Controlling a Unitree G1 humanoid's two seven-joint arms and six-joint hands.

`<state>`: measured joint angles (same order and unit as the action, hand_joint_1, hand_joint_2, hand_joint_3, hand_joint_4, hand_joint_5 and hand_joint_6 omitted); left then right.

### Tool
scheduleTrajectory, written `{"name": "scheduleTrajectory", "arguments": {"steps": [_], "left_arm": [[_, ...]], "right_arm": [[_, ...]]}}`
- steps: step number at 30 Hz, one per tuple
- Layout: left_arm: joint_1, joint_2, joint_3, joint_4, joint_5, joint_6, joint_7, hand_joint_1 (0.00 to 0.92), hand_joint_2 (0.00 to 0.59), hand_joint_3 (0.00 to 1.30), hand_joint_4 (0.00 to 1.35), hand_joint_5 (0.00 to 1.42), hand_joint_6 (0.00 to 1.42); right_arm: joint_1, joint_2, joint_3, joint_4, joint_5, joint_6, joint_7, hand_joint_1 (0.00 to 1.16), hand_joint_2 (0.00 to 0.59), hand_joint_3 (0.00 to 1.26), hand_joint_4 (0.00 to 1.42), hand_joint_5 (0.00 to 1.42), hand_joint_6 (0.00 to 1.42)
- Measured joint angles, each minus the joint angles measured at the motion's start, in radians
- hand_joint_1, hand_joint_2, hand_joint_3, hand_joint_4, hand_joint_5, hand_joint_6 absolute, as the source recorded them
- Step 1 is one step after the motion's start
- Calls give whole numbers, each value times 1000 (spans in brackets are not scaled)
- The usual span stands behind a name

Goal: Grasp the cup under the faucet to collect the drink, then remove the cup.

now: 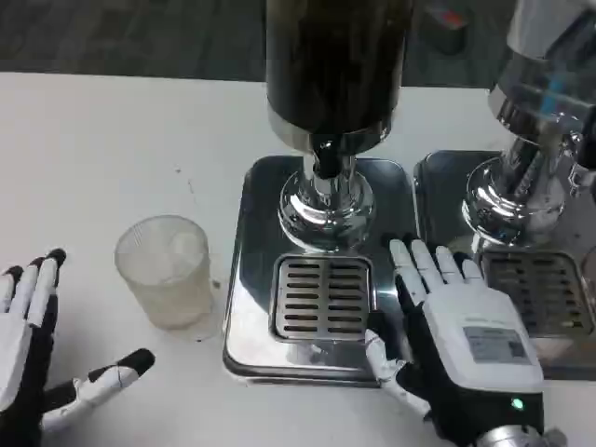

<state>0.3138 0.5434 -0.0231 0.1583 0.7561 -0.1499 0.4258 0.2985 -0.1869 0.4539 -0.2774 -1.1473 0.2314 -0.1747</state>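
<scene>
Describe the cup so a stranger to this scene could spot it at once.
Start at the dark drink dispenser standing on its shiny metal base with a slotted drain grate. Look to the left of that base, on the white table: the cup stands upright there, near the left hand. It is the only frosted, translucent thing among polished metal.

My frosted, translucent cup [166, 272] stands on the white table [93, 140]. The dispenser's [332, 65] tank is dark brown. Its slotted drip tray [321, 298] is shiny silver.
</scene>
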Motion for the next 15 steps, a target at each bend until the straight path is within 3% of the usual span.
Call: {"name": "scheduleTrajectory", "arguments": {"steps": [15], "left_arm": [[-9,-5,-4,13,-1,-1,2,0,59,0,0,0,0]], "right_arm": [[-1,13,-1,9,2,5,0,276,564,19,0,0,0]]}}
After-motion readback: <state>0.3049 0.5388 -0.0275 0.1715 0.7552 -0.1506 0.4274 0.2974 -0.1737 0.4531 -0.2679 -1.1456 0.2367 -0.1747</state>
